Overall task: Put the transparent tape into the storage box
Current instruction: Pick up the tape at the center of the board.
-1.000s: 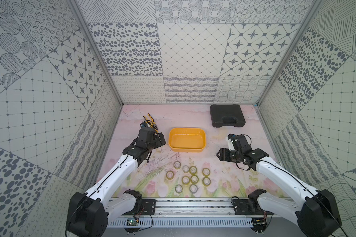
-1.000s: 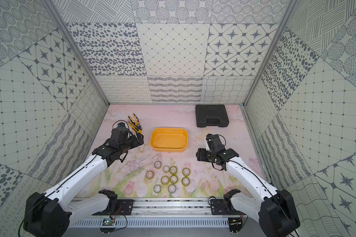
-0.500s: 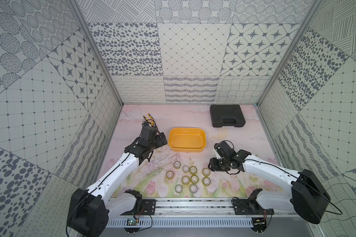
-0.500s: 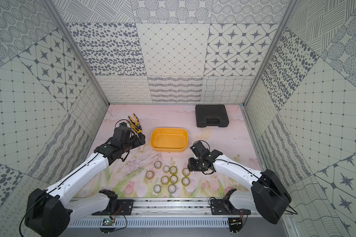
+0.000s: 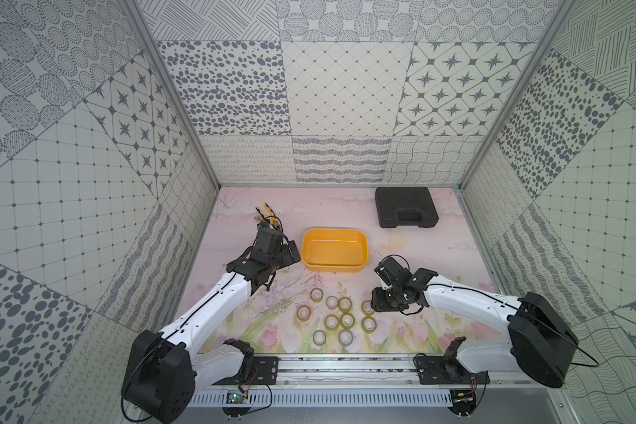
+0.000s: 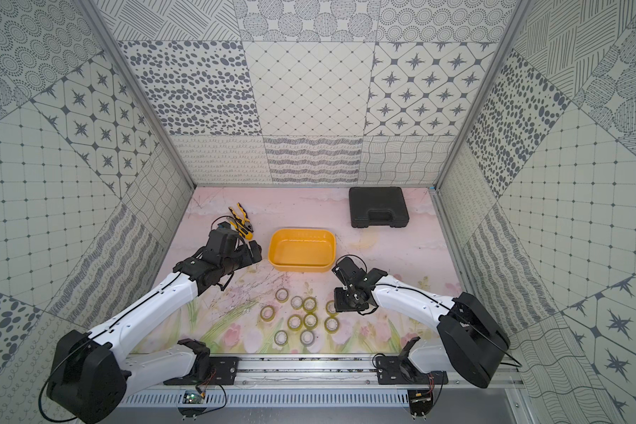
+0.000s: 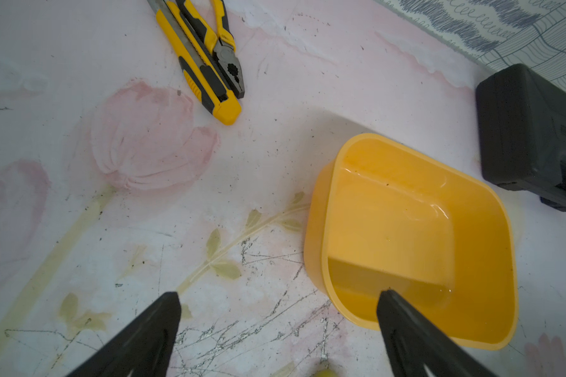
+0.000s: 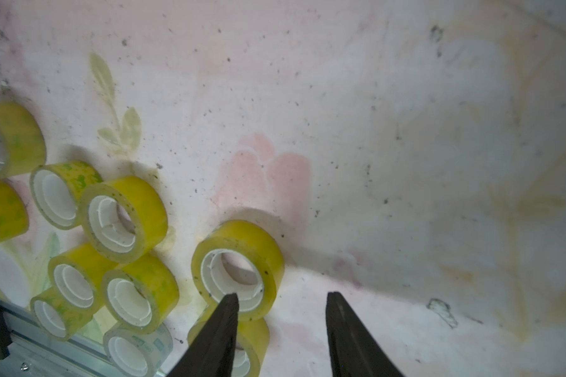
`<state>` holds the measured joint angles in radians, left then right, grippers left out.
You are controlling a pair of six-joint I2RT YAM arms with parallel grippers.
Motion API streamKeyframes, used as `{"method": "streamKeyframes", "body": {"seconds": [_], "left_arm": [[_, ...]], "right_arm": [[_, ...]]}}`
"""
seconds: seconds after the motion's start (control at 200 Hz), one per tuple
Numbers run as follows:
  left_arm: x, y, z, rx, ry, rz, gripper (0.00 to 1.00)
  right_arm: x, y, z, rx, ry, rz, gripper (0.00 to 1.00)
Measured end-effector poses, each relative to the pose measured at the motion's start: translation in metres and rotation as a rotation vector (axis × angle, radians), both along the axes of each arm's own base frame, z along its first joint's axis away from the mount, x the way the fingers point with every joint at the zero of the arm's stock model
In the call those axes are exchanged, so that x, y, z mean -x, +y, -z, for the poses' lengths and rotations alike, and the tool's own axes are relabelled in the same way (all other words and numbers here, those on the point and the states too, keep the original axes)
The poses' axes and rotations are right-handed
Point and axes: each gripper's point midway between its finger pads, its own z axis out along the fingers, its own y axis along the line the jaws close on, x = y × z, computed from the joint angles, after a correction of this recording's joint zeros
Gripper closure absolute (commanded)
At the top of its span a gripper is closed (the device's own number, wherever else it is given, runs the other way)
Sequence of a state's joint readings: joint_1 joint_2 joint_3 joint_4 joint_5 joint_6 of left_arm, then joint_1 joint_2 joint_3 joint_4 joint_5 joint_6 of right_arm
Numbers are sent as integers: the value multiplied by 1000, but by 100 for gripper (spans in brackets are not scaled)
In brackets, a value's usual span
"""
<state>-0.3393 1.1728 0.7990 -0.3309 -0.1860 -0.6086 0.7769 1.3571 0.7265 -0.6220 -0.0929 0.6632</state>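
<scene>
Floral tabletop carries the tape rolls near-centre, with the storage box farther back. Right jaws, open and empty, should straddle the wall of the roll at their tips before closing; left jaws open too.

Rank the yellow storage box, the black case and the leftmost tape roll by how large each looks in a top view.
1 and 2. storage box and black case: nearly alike, too close to rank.
3. leftmost tape roll: far smaller than either.

Right gripper at a yellowish tape roll
Jaws apart; one fingertip overlaps its white core; more rolls cluster beyond that finger.
</scene>
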Motion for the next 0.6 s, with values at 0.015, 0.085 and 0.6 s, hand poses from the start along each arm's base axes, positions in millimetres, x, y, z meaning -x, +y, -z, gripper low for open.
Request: {"method": "streamKeyframes", "body": {"seconds": [0.015,0.085,0.6], "left_arm": [[0,0,0,0,0,0,1],[1,-2,0,-1,0,6,1],[5,-8,-7,-9,-26,34,1]], "right_arm": [[-1,1,0,1,-1,-1,52],[-3,5,0,4,-1,-6,54],[1,8,18,103,30,-37,63]]}}
